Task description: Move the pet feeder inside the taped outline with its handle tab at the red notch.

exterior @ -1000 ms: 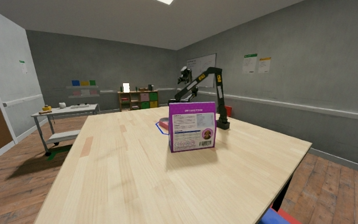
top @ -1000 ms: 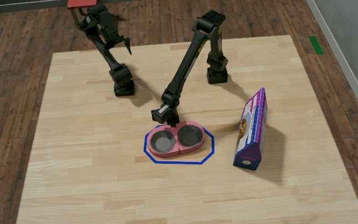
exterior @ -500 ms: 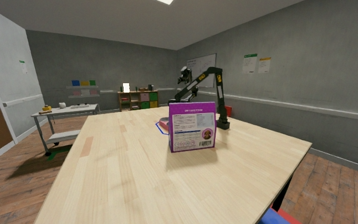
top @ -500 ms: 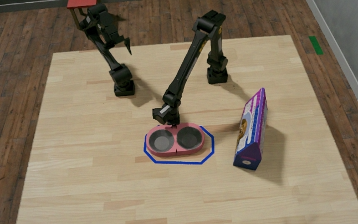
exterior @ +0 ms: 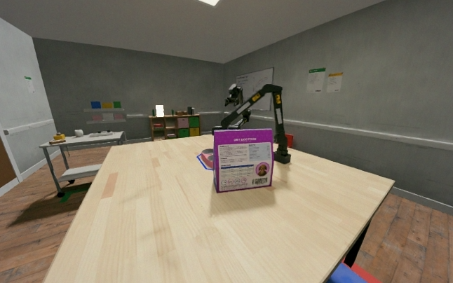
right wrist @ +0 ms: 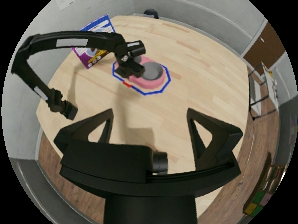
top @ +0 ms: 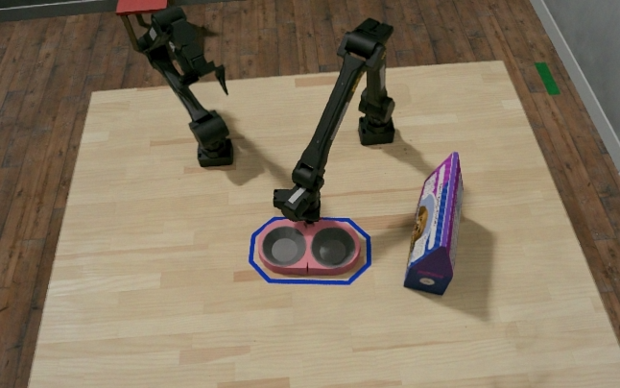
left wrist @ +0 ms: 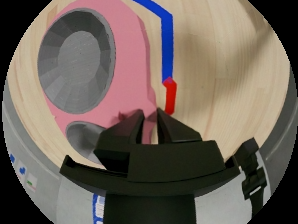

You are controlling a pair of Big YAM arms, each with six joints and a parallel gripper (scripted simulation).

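As we look down, the pink double-lobed pet feeder (top: 308, 265) (exterior: 207, 160) (left wrist: 131, 60) (right wrist: 159, 83) lies within the blue taped outline (top: 369, 252) (exterior: 203, 165) (left wrist: 167, 47) (right wrist: 163, 89), its arm-side edge close to the tape. We see two round grey steel bowls (top: 283, 248) (left wrist: 77, 60) (right wrist: 152, 71) in the feeder's wells, and the red notch (left wrist: 171, 97) (right wrist: 127, 84) just beside its tab edge. Our left gripper (top: 311, 222) (left wrist: 150, 111) (right wrist: 129, 77) is narrow, pinching the feeder's handle tab; our right gripper (top: 207, 87) (exterior: 228, 104) (right wrist: 150, 111) is wide, well apart from the feeder.

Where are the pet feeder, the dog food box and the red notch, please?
Pet feeder (top: 307, 250) (exterior: 207, 161) (left wrist: 132, 60) (right wrist: 150, 84): all four views; pink body.
Dog food box (top: 433, 216) (exterior: 242, 154) (right wrist: 91, 58): top, exterior, right wrist; printed face.
Red notch (left wrist: 171, 98) (right wrist: 127, 84): both wrist views; strip's middle.
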